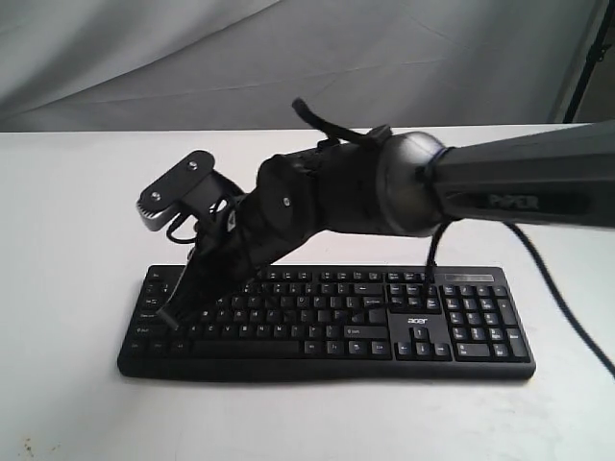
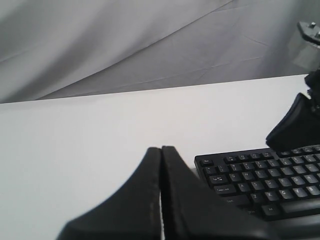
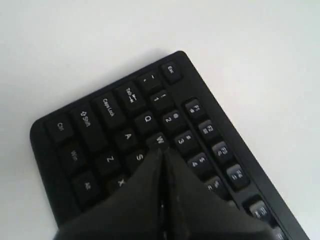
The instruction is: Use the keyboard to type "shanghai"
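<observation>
The black keyboard [image 1: 384, 327] lies across the white table with its acer logo near the numeric pad. My right arm reaches across it from the right. Its gripper [image 1: 183, 305] is shut and empty, pointing down at the keyboard's left end. In the right wrist view the keyboard [image 3: 110, 115] fills only part of the frame and the shut tips of the right gripper [image 3: 162, 150] sit at the edge between the W and S keys; I cannot tell whether they touch. In its own view my left gripper [image 2: 161, 149] is shut and empty, over bare table beside the left end of the keyboard [image 2: 260, 175].
The white table [image 1: 77, 192] runs back to a grey cloth backdrop [image 1: 144, 58]. A black cable [image 1: 567, 307] trails over the table at the right of the keyboard. The right arm's dark body [image 2: 295, 125] shows in the left wrist view.
</observation>
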